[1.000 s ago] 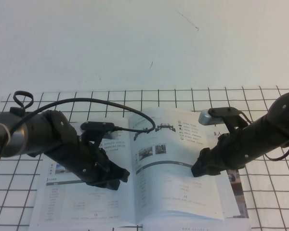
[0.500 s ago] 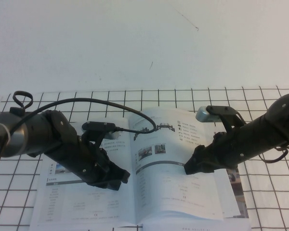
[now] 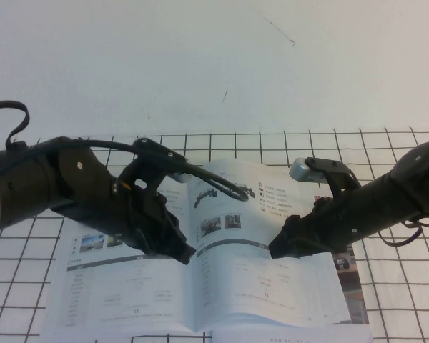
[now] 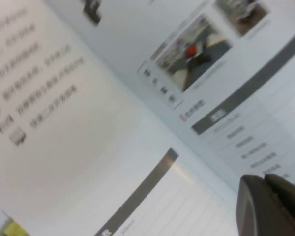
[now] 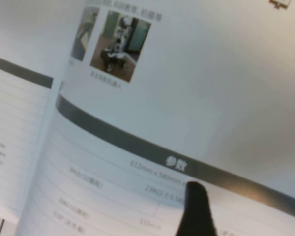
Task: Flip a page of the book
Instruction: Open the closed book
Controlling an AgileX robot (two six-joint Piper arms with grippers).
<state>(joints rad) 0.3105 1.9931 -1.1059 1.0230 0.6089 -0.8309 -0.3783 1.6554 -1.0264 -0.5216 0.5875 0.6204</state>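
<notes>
We judge the page thin, glossy, slippery: lift its outer edge. Right gripper spread wide on it; left gripper by the book's spine, state unclear.

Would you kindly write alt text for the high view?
An open book lies on a gridded table; the left gripper is raised above its centre fold, and the open right gripper rests on the page near a grey bar.
</notes>
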